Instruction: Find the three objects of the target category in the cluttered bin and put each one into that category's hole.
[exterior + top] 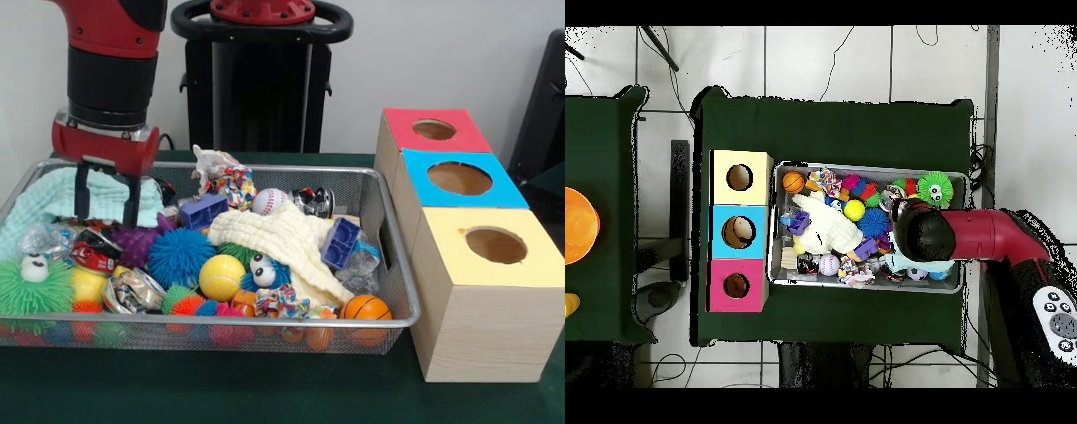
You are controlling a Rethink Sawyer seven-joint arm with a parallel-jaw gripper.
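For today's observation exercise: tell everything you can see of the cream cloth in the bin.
The cream cloth is a soft, waffle-textured fabric, crumpled and draped across the middle of the wire mesh bin. It lies over other toys, partly covering a blue googly-eyed ball, and a blue plastic block rests against its right edge. From overhead it shows as a pale heap.

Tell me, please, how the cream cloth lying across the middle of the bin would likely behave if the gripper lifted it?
The cream cloth looks soft and folded, so it would probably droop and trail. It lies over the blue googly-eyed toy and touches the blue block, so lifting may drag or tip them. The open gripper hangs far from it.
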